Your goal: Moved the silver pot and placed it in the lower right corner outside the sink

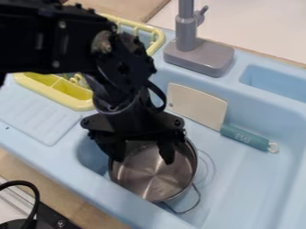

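Gripper [142, 160] over pot [152, 178], fingers well apart w/ nothing gripped; sink [254, 181] around pot, knife [200, 105] nr pot.

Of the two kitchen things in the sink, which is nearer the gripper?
The silver pot: the gripper is at its opening, while the teal-handled cleaver is farther off.

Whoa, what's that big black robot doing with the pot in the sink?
The robot's gripper is open, with its two fingers pointing down over the silver pot. The pot sits in the blue sink, so it isn't outside yet. A toy knife with a teal handle is in the sink too, near the gray faucet.
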### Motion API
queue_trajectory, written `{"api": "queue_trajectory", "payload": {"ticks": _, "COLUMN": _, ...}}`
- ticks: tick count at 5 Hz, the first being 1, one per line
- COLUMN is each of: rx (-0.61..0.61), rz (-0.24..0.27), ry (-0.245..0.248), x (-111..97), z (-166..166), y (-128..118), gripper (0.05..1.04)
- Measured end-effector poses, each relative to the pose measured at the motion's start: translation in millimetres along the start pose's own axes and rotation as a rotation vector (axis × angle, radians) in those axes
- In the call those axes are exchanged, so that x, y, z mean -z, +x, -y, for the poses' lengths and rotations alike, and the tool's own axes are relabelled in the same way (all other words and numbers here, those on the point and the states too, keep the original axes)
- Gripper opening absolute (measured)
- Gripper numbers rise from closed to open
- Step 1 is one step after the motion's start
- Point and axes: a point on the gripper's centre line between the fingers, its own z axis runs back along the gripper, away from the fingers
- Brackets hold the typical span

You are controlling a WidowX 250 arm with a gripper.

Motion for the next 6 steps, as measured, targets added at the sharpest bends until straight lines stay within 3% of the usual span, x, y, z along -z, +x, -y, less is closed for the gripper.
{"api": "queue_trajectory", "payload": {"ticks": 3, "rx": 0.034, "rz": 0.063, "ry": -0.047, "x": -28, "z": 17, "y": 10, "gripper": 0.999}}
{"api": "queue_trajectory", "payload": {"ticks": 5, "rx": 0.044, "rz": 0.015, "ry": -0.060, "x": -12, "z": 52, "y": 14, "gripper": 0.999}}
{"api": "queue_trajectory", "payload": {"ticks": 6, "rx": 0.055, "rz": -0.021, "ry": 0.002, "x": -1, "z": 61, "y": -1, "gripper": 0.999}}
